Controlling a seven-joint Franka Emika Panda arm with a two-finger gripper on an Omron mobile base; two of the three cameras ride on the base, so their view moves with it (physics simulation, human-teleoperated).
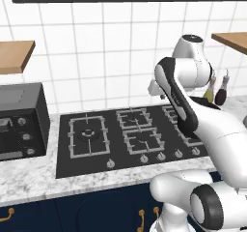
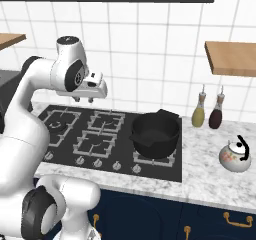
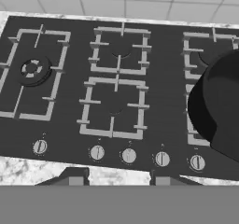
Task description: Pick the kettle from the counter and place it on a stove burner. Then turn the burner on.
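The small white kettle (image 2: pixel 235 156) with a black arched handle stands on the marble-look counter (image 2: pixel 210 181) at the far right, well away from the stove. The largest stove burner (image 1: pixel 88 134) (image 2: pixel 59 124) (image 3: pixel 31 69) lies bare at the cooktop's left end. My gripper (image 2: pixel 86 99) (image 1: pixel 158 94) (image 3: pixel 116 177) hangs high above the middle burners, near the tiled wall, far left of the kettle. Its fingertips (image 3: pixel 74 177) stand apart with nothing between them.
A large black pot (image 2: pixel 156 134) (image 3: pixel 221 106) sits on the right burner, between the gripper and the kettle. Two bottles (image 2: pixel 198 115) (image 2: pixel 216 116) stand by the wall. A row of knobs (image 3: pixel 129 155) lines the stove's front. A dark oven box (image 1: pixel 19 124) stands at the left, and a wooden shelf (image 2: pixel 232 58) hangs above the kettle.
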